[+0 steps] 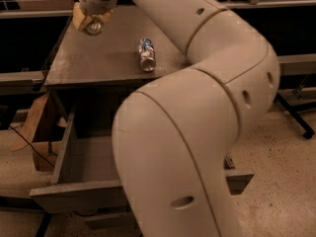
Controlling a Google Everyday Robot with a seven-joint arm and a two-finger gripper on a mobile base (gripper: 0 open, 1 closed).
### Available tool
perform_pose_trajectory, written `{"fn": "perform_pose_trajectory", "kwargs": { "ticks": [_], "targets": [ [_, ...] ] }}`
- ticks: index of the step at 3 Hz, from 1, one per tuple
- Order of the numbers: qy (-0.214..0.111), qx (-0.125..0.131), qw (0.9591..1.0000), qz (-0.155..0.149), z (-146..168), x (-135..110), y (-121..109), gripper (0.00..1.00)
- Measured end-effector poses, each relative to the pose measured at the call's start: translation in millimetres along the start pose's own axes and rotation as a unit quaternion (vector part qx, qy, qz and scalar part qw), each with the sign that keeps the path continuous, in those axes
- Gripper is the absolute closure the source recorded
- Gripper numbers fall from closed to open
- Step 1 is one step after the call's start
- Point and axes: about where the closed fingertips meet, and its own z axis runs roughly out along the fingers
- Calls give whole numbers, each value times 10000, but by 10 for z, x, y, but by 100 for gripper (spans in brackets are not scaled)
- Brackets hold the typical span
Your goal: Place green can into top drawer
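Observation:
My gripper point(92, 22) hangs over the back left corner of the grey table top, at the end of the big cream arm that fills the middle of the view. Its tan fingers point(79, 17) are shut around the green can point(94, 27). Only the can's round shiny end shows, and its green side is hidden. The top drawer point(74, 193) stands pulled open below the table's front edge. Its bare grey floor shows at the left, and the arm hides its right part.
A slim silver-and-blue can point(146, 54) lies on its side on the table top point(98, 63). Cardboard point(34, 127) leans on the floor to the left of the drawer. Dark table frames stand at both sides, and a black leg point(295, 113) is at the right.

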Motion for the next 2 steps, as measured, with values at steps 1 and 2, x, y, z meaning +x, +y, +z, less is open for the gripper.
{"fn": "perform_pose_trajectory", "kwargs": {
  "ticks": [1, 2],
  "targets": [
    [20, -438, 9983, -392, -299, 363, 88, 100],
    [21, -438, 9983, -392, -299, 363, 88, 100]
  ]
}}
